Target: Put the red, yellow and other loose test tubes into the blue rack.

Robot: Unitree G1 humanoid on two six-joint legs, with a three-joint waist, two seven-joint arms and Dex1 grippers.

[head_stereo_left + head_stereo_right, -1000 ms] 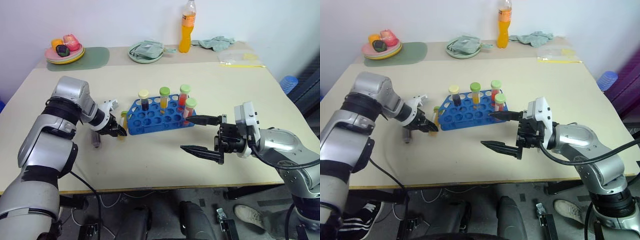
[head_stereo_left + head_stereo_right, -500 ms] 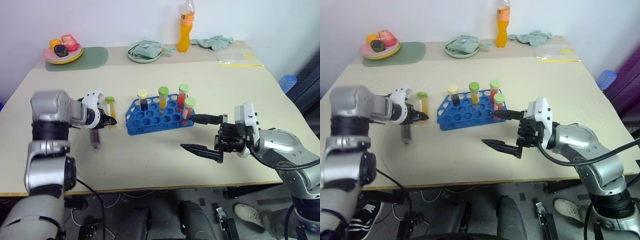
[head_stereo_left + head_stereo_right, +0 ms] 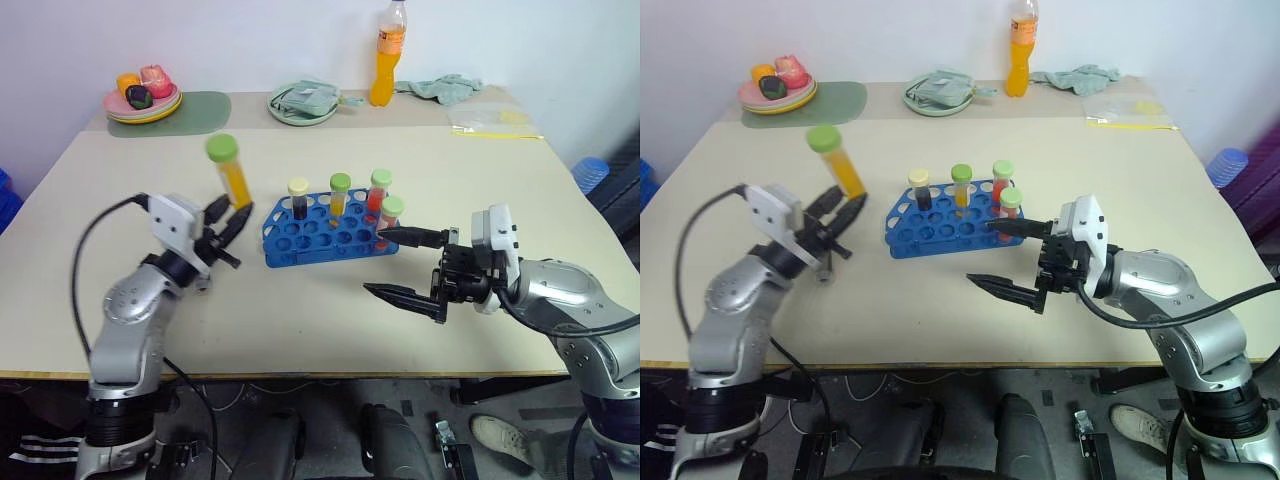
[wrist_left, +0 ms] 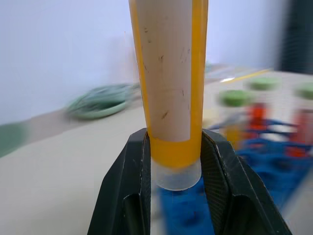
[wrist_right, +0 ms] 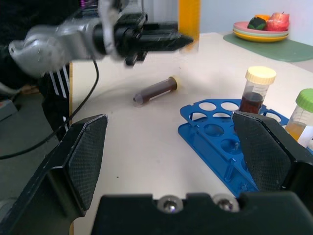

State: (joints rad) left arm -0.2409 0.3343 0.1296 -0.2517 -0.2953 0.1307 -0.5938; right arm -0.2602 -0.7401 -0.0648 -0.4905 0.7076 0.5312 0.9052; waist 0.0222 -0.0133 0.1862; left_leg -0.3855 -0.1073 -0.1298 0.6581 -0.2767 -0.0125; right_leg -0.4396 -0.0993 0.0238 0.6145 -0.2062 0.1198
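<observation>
1. Nearest the front edge of the tabletop (image 3: pixel 300 330): right gripper (image 3: pixel 402 266) hanging level with its two black fingers spread wide and nothing between them, just beside the right end of the blue rack (image 3: pixel 330 236).
2. Toward the left edge: left gripper (image 3: pixel 226 226) clamped on the base of the yellow test tube (image 3: pixel 232 176), green cap up, raised clear of the tabletop and left of the rack.
3. For the step in hand, probably best to bring the tube fully upright first, carry it over an empty hole near the rack's left end, then lower it straight. Worth keeping clear of the four tubes (image 3: pixel 340 197) already standing in the rack.
4. Only release once the base sits inside the hole; tilted entry risks catching the rim and shoving the light rack.
5. Left wrist view: fingers (image 4: pixel 132 181) seen pinching just the bottom stretch of the tube, a detail the head views leave small.
6. Right wrist view: a dark brown tube (image 5: pixel 155 90) with a cream cap lying on its side near the rack's left end, mostly hidden behind the left gripper in the head views, still to be racked.
</observation>
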